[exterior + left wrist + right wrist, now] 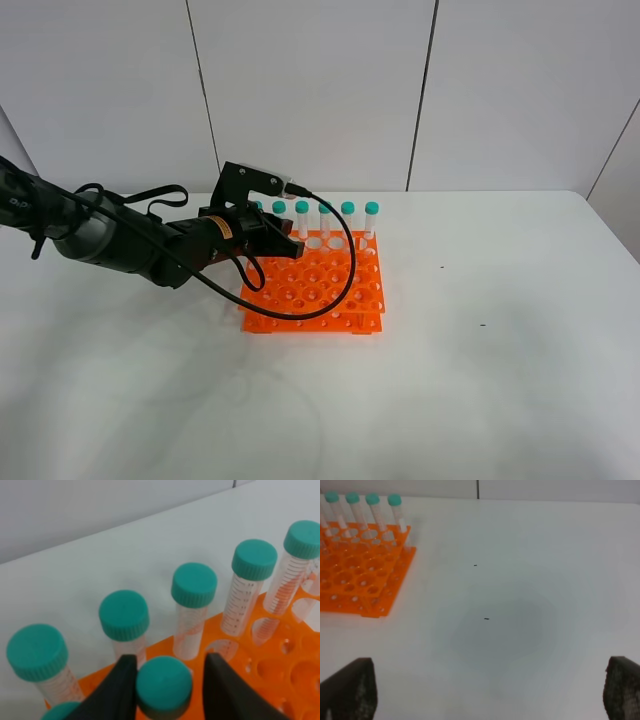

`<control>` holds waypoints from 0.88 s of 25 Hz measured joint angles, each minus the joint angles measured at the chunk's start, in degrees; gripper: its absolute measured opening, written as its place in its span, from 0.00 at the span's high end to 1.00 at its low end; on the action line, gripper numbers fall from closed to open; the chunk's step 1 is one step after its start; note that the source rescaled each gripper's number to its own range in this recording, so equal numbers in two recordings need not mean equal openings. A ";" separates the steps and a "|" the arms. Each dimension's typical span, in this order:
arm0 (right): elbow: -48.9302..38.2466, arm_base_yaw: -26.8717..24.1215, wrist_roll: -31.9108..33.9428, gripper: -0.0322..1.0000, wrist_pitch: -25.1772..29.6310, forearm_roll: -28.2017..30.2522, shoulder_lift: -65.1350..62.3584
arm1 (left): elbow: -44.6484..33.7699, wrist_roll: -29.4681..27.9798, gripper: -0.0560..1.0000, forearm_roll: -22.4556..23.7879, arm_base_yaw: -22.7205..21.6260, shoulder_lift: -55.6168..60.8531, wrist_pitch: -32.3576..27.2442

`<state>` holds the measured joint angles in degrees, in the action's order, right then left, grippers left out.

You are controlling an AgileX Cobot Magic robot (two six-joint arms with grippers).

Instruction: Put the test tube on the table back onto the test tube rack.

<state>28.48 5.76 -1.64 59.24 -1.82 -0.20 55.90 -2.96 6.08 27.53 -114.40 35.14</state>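
Observation:
The orange test tube rack (318, 287) stands on the white table (480, 380). Several teal-capped tubes (348, 222) stand upright in its back row. My left gripper (272, 240) hovers over the rack's back left corner. In the left wrist view its two black fingers (125, 680) flank the teal cap of one test tube (164, 686), which stands upright just in front of the back row; a narrow gap shows beside the cap on one side. The right gripper (490, 695) is open and empty over bare table, far from the rack (355, 575).
A black cable (340, 290) loops from the left wrist over the rack. The white panelled wall (320, 90) rises behind the table. Two small dark specks (486, 618) lie on the table to the right of the rack.

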 joint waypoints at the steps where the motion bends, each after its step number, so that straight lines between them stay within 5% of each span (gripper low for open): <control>1: 0.00 0.00 0.00 0.01 0.00 0.00 0.00 | 0.00 0.00 0.68 0.00 0.00 0.22 0.00; 9: 0.00 0.00 0.00 0.01 0.00 0.00 0.00 | 0.00 -4.74 0.65 0.00 0.00 5.58 -1.45; 15: 0.00 0.00 0.00 0.01 0.00 0.00 0.00 | 0.00 -4.81 0.61 0.00 0.00 16.30 -10.58; 20: 0.00 0.00 0.00 0.01 0.00 0.00 0.00 | 0.17 -4.87 0.15 0.00 0.00 27.47 -23.36; 22: 0.00 0.00 0.00 0.01 0.00 0.00 0.00 | 1.36 -5.36 0.06 -0.30 0.00 30.94 -33.57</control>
<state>28.48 5.76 -1.64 59.24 -1.82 -0.20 57.26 -8.32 5.78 27.53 -83.47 1.57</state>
